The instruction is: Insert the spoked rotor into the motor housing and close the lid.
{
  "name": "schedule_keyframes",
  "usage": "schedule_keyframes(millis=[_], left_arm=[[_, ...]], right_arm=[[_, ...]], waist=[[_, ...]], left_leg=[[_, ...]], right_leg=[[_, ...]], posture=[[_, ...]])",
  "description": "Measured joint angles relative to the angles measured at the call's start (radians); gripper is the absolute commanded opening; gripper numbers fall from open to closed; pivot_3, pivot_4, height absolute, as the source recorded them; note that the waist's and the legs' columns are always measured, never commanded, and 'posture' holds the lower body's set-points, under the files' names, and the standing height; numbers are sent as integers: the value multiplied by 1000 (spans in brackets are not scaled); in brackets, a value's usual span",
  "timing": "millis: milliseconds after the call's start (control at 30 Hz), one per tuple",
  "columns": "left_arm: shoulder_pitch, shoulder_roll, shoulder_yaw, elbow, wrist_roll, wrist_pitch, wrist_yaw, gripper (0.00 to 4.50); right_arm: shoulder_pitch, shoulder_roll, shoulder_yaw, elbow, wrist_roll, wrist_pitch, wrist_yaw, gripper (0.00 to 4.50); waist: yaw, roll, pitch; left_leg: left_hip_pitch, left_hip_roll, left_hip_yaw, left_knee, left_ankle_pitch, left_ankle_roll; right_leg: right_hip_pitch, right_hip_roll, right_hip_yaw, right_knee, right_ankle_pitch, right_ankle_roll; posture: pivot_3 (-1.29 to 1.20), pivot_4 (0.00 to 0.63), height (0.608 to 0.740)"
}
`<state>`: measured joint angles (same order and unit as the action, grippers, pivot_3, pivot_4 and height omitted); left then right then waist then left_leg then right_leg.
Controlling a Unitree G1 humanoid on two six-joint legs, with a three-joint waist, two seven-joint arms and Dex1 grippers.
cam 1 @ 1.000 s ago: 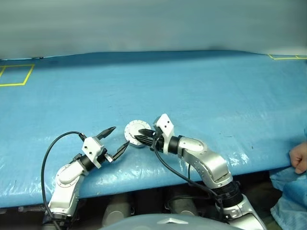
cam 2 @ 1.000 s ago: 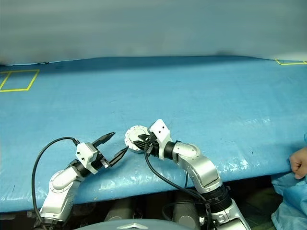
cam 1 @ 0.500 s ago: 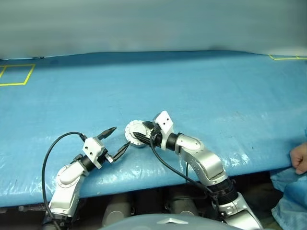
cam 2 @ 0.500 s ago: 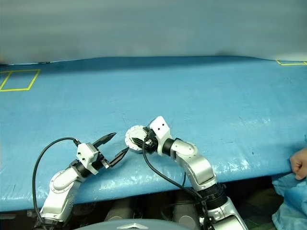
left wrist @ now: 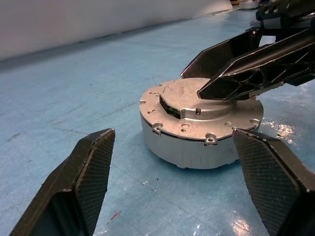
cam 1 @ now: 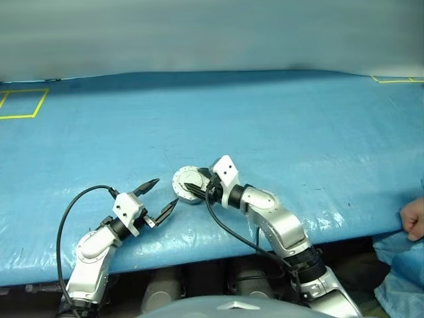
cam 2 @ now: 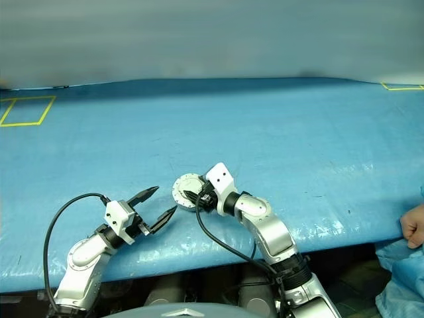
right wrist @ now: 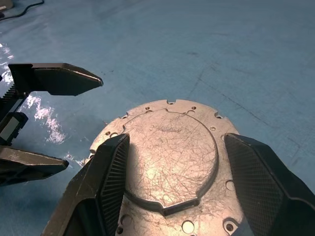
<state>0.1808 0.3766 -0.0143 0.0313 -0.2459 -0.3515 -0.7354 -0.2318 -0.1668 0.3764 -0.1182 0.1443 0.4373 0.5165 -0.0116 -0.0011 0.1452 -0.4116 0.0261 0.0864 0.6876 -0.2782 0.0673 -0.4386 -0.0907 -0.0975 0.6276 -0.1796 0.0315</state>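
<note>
Silver casing: the motor housing (left wrist: 199, 142) is sitting flat on the blue table cover (cam 1: 278, 126), near the table's front edge and between the two grippers.
Lid: the lid (right wrist: 170, 152) is lying closed on top of the housing, its plain scratched outer face with the raised circle facing up; small lugs and holes are ringing its rim.
Rotor: the spoked wheel is not showing; whether it is lying under the lid cannot be told.
Right gripper: the right gripper (cam 1: 193, 188) is reaching in from the robot's right and hanging directly over the lid, fingers spread apart and holding nothing. In the right wrist view its two fingers (right wrist: 106, 187) are framing the raised circle, one to each side. In the left wrist view they are lying low across the lid's top; whether the tips are touching the metal cannot be told.
Left gripper: the left gripper (cam 1: 161, 196) is hovering just beside the housing on the robot's left, pointing toward it, fingers wide apart and empty. In the left wrist view its fingers (left wrist: 86, 182) are standing to either side of the casing, apart from its wall.
Cable: a black cable (cam 1: 66, 215) is looping up from the left arm.
Table markings: a yellow tape square (cam 1: 23, 103) is lying at the far left of the cover, well apart from the housing.
Bystander: a person's hand (cam 1: 413, 218) is resting at the table's right edge, well apart from both grippers.
</note>
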Motion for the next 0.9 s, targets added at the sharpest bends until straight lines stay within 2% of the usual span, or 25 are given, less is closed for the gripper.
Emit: schedule_keyframes(millis=[267, 433, 767, 867, 900], left_arm=[[-1, 0, 0, 0, 0, 0, 5, 4102], [-13, -1, 0, 0, 0, 0, 6, 4102], [-61, -18, -14, 19, 0, 0, -9, 4102], [-75, -22, -31, 26, 0, 0, -21, 4102], [-78, -22, -34, 30, 0, 0, -26, 4102]], right_arm=[[10, 0, 49, 24, -91, -86, -33, 3228], [15, -4, 44, 10, -99, -88, -36, 3228], [13, 48, -48, -128, 53, 10, 0, 3228], [12, 52, -82, -167, 91, 35, -8, 2671], [13, 51, -92, -173, 99, 42, -15, 2355]], waist=[[-4, 0, 0], [0, 0, 0], [1, 0, 1], [2, 0, 1], [2, 0, 1]], left_leg=[[12, 2, 0, 0, 0, -2], [12, 2, 0, -1, 0, -2], [7, 2, 0, -3, 0, -1], [6, 1, 0, -3, -1, -1], [6, 1, 0, -3, -1, -1]], right_leg=[[7, -1, -1, 0, -1, -1], [7, -4, -1, 0, -1, -2], [6, -1, -1, -1, -1, -3], [7, -1, -2, -1, -1, -3], [7, -1, -2, -1, -1, -3]], posture=[[0, 150, 740], [0, 150, 740], [0, 150, 740], [0, 150, 740], [0, 150, 740]])
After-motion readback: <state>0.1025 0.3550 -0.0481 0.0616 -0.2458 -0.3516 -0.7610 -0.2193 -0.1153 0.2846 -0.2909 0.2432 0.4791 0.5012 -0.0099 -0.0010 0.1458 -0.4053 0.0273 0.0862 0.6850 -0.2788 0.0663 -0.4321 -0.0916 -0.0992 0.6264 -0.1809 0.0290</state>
